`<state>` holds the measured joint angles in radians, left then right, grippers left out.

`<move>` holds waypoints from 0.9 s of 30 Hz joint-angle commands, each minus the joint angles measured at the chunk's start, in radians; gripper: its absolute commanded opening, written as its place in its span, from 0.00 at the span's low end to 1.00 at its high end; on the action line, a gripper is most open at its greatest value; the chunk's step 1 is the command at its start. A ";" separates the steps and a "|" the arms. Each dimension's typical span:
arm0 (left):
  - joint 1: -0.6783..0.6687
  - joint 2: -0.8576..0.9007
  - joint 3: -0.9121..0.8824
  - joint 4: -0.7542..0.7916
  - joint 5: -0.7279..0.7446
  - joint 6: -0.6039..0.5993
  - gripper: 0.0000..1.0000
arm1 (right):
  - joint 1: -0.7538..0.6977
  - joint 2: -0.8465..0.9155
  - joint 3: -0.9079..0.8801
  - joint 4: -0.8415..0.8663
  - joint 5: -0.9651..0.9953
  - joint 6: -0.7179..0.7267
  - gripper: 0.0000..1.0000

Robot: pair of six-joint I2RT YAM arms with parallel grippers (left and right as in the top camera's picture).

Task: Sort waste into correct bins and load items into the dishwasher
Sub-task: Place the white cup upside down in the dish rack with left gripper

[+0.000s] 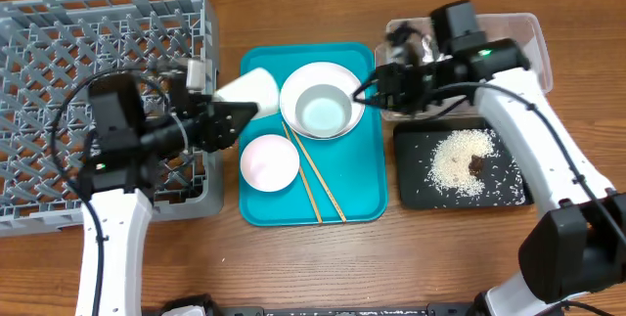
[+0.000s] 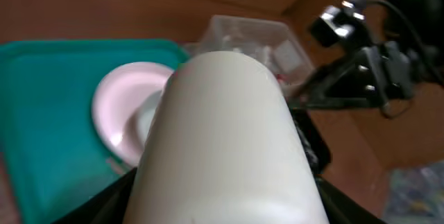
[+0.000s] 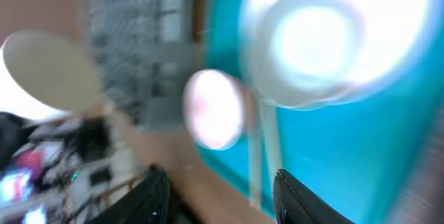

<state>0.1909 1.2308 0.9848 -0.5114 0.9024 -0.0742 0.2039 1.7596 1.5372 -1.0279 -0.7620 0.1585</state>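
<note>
My left gripper [image 1: 233, 115] is shut on the small white cup [image 1: 250, 89] and holds it on its side above the teal tray's left edge, next to the grey dish rack [image 1: 59, 52]. In the left wrist view the cup [image 2: 222, 134] fills the space between the fingers [image 2: 222, 213]. The white plate [image 1: 337, 76] holds the grey-green bowl [image 1: 324, 109]. The pink bowl [image 1: 269, 161] and the chopsticks [image 1: 318, 181] lie on the teal tray. My right gripper [image 1: 372, 89] is open and empty by the plate's right rim; the blurred right wrist view shows its fingers [image 3: 225, 196] apart.
The teal serving tray [image 1: 362, 194] sits mid-table. The clear tub [image 1: 528, 47] at the back right holds a white tissue [image 1: 403, 34]. The black tray [image 1: 416, 189] in front of it holds rice [image 1: 458, 158] with a brown bit [image 1: 476, 164].
</note>
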 commanded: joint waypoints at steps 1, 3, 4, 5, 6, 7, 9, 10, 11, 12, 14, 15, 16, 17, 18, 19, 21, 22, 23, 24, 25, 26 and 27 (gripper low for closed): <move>0.079 -0.016 0.033 -0.114 -0.279 0.030 0.24 | -0.066 -0.042 0.016 -0.061 0.212 -0.011 0.50; 0.119 -0.016 0.070 -0.214 -0.427 0.023 0.23 | -0.102 -0.072 0.016 -0.096 0.283 -0.011 0.50; 0.139 -0.016 0.095 -0.267 -0.515 0.000 0.22 | -0.124 -0.095 0.016 -0.115 0.332 -0.011 0.50; 0.161 -0.016 0.127 -0.323 -0.602 -0.018 0.22 | -0.146 -0.120 0.016 -0.132 0.366 -0.011 0.50; 0.177 -0.016 0.151 -0.358 -0.653 -0.019 0.22 | -0.165 -0.143 0.016 -0.149 0.393 -0.011 0.50; 0.195 -0.016 0.177 -0.396 -0.709 -0.020 0.23 | -0.187 -0.167 0.016 -0.168 0.418 -0.013 0.52; 0.211 -0.016 0.199 -0.420 -0.787 -0.043 0.24 | -0.221 -0.198 0.016 -0.198 0.426 -0.037 0.60; 0.217 -0.016 0.200 -0.420 -0.835 -0.063 0.24 | -0.240 -0.211 0.016 -0.216 0.425 -0.037 0.63; 0.222 -0.015 0.200 -0.420 -0.871 -0.074 0.24 | -0.248 -0.214 0.016 -0.222 0.425 -0.037 0.64; 0.224 -0.008 0.200 -0.419 -0.909 -0.090 0.24 | -0.263 -0.219 0.016 -0.238 0.426 -0.039 0.64; 0.228 0.008 0.200 -0.413 -0.943 -0.107 0.22 | -0.274 -0.218 0.015 -0.257 0.427 -0.064 0.64; 0.228 0.022 0.200 -0.407 -0.944 -0.106 0.21 | -0.275 -0.218 0.015 -0.264 0.429 -0.076 0.64; 0.228 0.051 0.200 -0.401 -0.958 -0.107 0.21 | -0.275 -0.218 0.015 -0.266 0.429 -0.081 0.64; 0.228 0.082 0.200 -0.398 -0.977 -0.107 0.20 | -0.275 -0.218 0.015 -0.267 0.429 -0.081 0.64; 0.228 0.116 0.200 -0.397 -0.997 -0.110 0.19 | -0.275 -0.218 0.015 -0.268 0.429 -0.081 0.64; 0.228 0.144 0.200 -0.396 -1.004 -0.111 0.19 | -0.275 -0.218 0.015 -0.269 0.429 -0.081 0.64; 0.228 0.195 0.200 -0.389 -1.008 -0.111 0.19 | -0.275 -0.218 0.015 -0.270 0.429 -0.081 0.64; 0.228 0.223 0.200 -0.381 -1.008 -0.111 0.19 | -0.275 -0.218 0.015 -0.272 0.429 -0.081 0.64; 0.228 0.257 0.200 -0.371 -1.010 -0.111 0.19 | -0.275 -0.218 0.015 -0.275 0.429 -0.081 0.64; 0.229 0.289 0.200 -0.360 -1.010 -0.110 0.19 | -0.275 -0.218 0.015 -0.278 0.429 -0.081 0.64; 0.230 0.304 0.200 -0.355 -1.011 -0.110 0.20 | -0.275 -0.218 0.015 -0.280 0.429 -0.081 0.64; 0.235 0.323 0.200 -0.348 -1.011 -0.110 0.20 | -0.275 -0.218 0.015 -0.281 0.429 -0.081 0.64; 0.241 0.349 0.200 -0.338 -1.010 -0.110 0.24 | -0.275 -0.218 0.015 -0.283 0.429 -0.081 0.64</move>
<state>0.4145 1.5291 1.1675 -0.8673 -0.0898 -0.1661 -0.0696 1.5455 1.5372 -1.3102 -0.3397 0.0883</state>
